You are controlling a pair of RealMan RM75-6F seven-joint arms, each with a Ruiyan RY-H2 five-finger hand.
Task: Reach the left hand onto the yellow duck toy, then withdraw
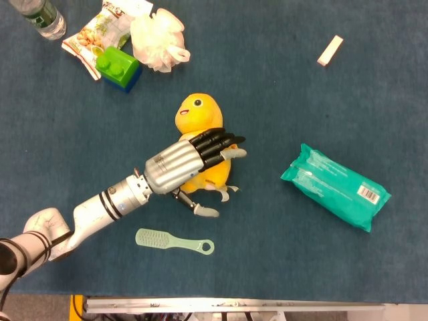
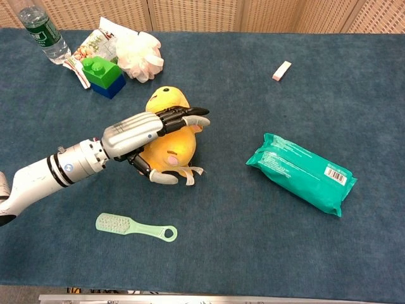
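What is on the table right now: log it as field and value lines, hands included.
left hand: laid over the yellow duck toy, fingers spread across its body
right hand: not in view
duck: lying on the blue table, head toward the far edge
right of duck: teal packet
near edge: green brush
far left: green block, white puff, snack bag, bottle

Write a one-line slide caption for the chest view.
Left hand lies over the yellow duck toy at mid-table, fingers stretched across its body, with a green brush in front of it.
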